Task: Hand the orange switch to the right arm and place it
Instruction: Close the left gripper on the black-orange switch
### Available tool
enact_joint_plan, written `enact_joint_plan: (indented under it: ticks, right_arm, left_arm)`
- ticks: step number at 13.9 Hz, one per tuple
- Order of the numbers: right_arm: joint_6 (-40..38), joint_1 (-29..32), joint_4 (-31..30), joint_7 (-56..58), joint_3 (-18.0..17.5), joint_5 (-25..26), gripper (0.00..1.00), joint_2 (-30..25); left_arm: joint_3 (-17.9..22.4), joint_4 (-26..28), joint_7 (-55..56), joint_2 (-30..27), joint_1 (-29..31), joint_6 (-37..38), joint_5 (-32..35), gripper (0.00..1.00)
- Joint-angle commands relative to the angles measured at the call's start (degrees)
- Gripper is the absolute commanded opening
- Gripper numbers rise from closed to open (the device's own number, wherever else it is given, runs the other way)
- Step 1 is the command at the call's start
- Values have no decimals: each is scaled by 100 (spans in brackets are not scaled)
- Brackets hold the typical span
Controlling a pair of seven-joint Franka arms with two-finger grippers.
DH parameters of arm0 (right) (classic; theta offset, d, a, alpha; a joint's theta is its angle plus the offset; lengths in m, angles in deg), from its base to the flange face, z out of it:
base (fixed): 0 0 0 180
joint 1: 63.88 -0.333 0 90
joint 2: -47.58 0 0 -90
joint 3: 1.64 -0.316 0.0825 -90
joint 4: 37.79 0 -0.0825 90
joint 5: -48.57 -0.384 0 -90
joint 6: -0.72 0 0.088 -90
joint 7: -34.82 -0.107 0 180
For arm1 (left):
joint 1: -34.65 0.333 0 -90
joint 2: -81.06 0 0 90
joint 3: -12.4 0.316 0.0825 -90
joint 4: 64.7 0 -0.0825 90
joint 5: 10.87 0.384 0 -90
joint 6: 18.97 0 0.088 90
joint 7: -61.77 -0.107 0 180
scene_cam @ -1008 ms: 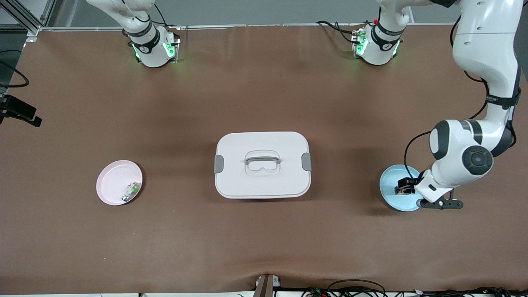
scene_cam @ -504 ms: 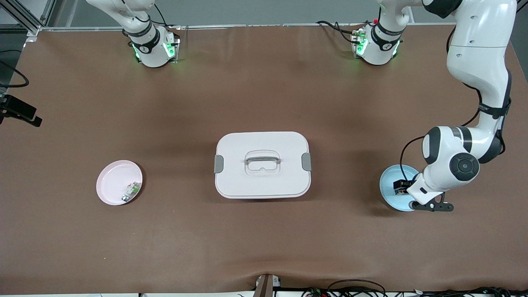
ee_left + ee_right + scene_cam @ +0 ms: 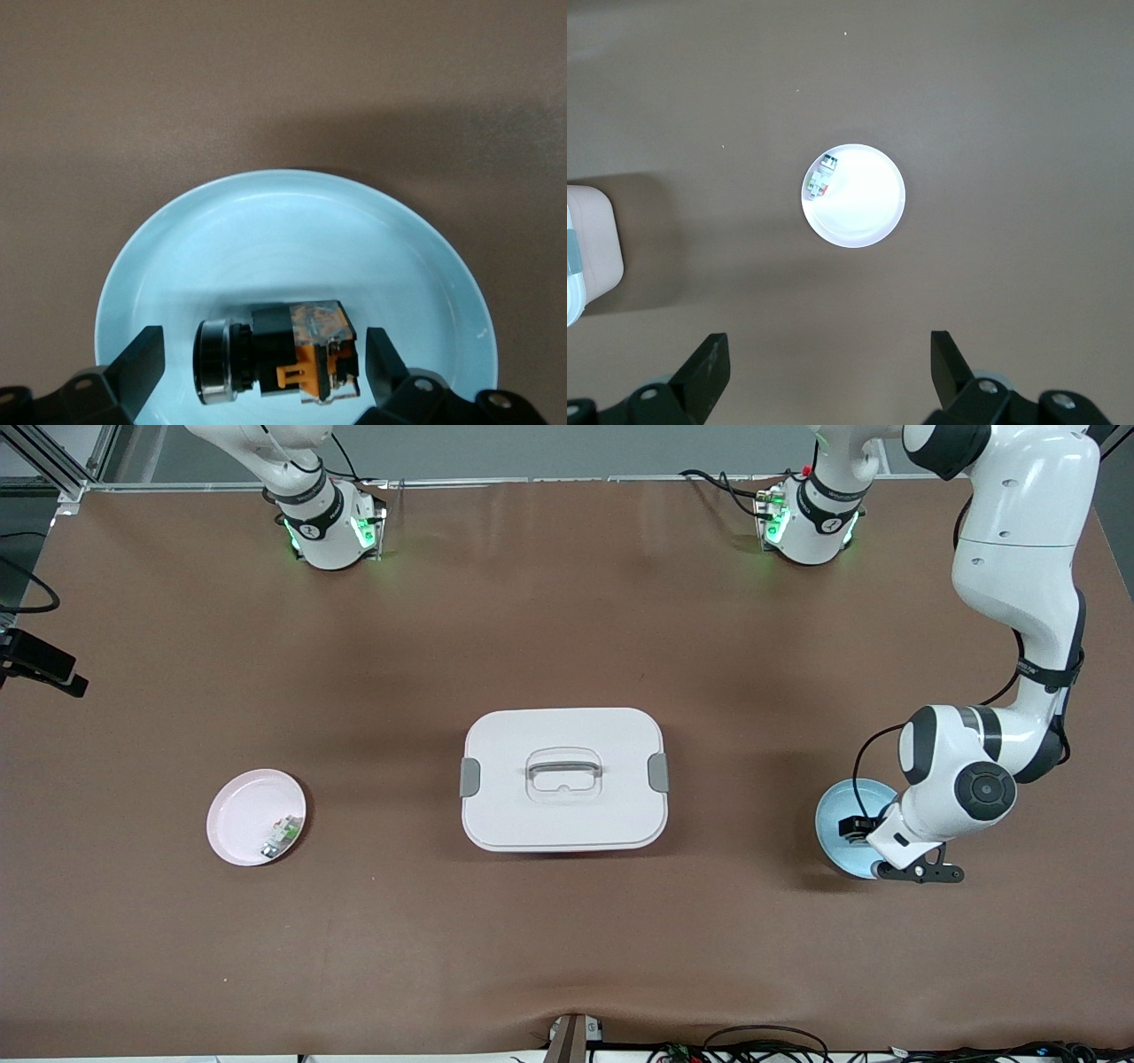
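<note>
The orange switch (image 3: 297,352), a tiny black block with an orange section and a metal ring, lies on its side in the blue plate (image 3: 292,230) at the left arm's end of the table. My left gripper (image 3: 263,359) is open and low over the plate, with one finger on each side of the switch and not touching it. In the front view the left gripper (image 3: 858,831) is over the blue plate (image 3: 833,819). My right gripper (image 3: 828,354) is open and empty, high above the table near the pink plate (image 3: 864,208). Part of it shows at the left edge of the front view.
A white lidded box (image 3: 564,779) with a handle stands mid-table; its corner shows in the right wrist view (image 3: 589,248). The pink plate (image 3: 246,810) at the right arm's end holds a small white-and-green part (image 3: 282,834), also seen in the right wrist view (image 3: 824,175).
My left arm's wrist has moved straight down a little, bringing the gripper lower over the blue plate. Nothing else has moved.
</note>
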Motion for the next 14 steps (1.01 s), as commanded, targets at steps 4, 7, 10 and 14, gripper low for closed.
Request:
enact_joint_plan:
  ticks: [4,7,10,14]
  right_arm:
    - [-8,69,-112,-71,-48,7,100,-110]
    - [-17,78,-112,-80,-48,7,100,-110]
    - [-17,69,-112,-80,-48,7,100,-110]
    - [-17,78,-112,-80,-48,7,100,-110]
  left_arm:
    - [-37,-56,147,128,29,-201,-84,100]
    - [-46,-30,357,119,29,-201,-101,100]
    - [-81,23,401,119,47,-192,-128,100]
    - [-90,32,402,119,47,-192,-119,100]
